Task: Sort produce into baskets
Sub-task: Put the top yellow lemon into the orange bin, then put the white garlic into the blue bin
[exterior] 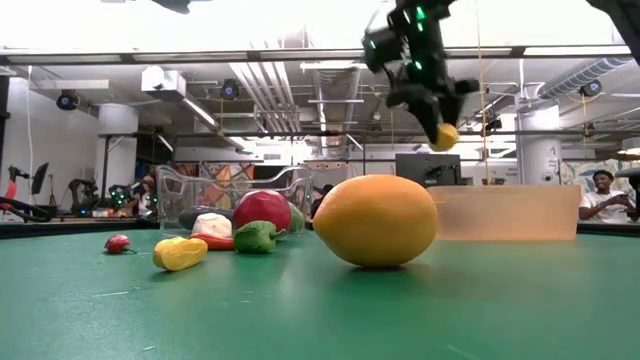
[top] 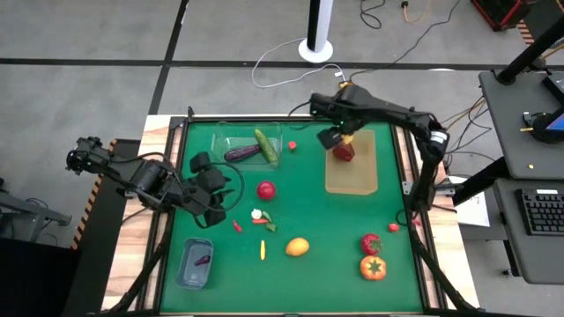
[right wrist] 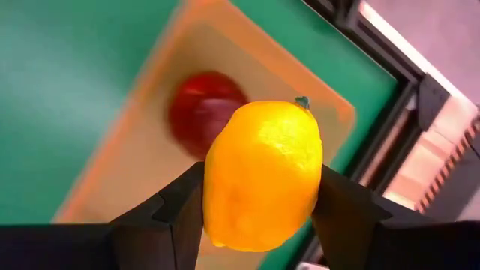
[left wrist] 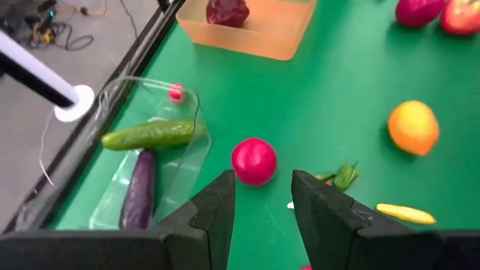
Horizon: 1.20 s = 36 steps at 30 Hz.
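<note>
My right gripper (top: 339, 138) is shut on a yellow lemon (right wrist: 262, 176) and hangs above the tan plastic tray (top: 352, 179), where a dark red fruit (top: 344, 151) lies. The lemon also shows in the low view (exterior: 445, 135). My left gripper (left wrist: 261, 187) is open and empty at the table's left, its fingertips a short way from a red round fruit (left wrist: 253, 160). The clear tub (top: 231, 141) holds a green cucumber (top: 267, 147) and a purple eggplant (top: 242, 153). The bluish-grey tub (top: 195, 264) holds a small purple chilli (top: 203, 260). My right gripper pinches the lemon between its two fingers, one on each long side (right wrist: 216, 187). The fingers come from above, pointing down. The lemon is lifted clear, high over the tan tray, its stem tip (right wrist: 302, 101) pointing away from the gripper.
On the green mat lie an orange-yellow fruit (top: 298, 246), a yellow chilli (top: 263, 250), a red fruit (top: 371, 243), a tomato (top: 373, 267), and small red and green pieces (top: 261, 218). A small red piece (top: 292, 145) lies beside the clear tub.
</note>
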Available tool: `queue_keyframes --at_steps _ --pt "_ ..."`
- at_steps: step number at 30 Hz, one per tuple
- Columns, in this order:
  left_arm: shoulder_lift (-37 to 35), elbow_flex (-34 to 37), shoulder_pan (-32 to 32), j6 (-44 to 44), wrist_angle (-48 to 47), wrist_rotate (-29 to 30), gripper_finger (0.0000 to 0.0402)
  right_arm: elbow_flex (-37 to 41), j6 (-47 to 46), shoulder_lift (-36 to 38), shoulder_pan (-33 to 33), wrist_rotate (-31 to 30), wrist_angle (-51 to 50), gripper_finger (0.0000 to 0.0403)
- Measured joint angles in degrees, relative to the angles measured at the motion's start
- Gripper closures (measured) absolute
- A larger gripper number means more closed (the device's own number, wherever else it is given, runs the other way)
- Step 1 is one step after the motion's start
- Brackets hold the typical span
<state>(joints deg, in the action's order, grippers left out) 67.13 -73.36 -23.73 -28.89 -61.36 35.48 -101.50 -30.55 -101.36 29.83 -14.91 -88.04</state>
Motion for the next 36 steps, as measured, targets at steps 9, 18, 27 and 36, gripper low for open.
queue_keyframes --at_steps 9,18,27,36 --pt "0.00 0.00 0.30 -4.65 -0.05 0.00 0.0286 18.65 4.66 6.08 10.13 4.57 13.43 0.0204" --pt "0.00 0.00 3.09 -4.56 0.23 0.04 0.0286 28.82 3.81 7.56 11.46 5.98 19.92 0.0193" --pt "0.07 0.00 3.98 -4.46 0.41 0.07 0.0286 28.61 3.96 7.56 11.46 5.98 21.13 0.0128" --pt "0.07 0.00 3.98 -6.89 0.48 -3.51 0.0286 24.99 4.13 9.91 10.85 6.74 21.05 0.0093"
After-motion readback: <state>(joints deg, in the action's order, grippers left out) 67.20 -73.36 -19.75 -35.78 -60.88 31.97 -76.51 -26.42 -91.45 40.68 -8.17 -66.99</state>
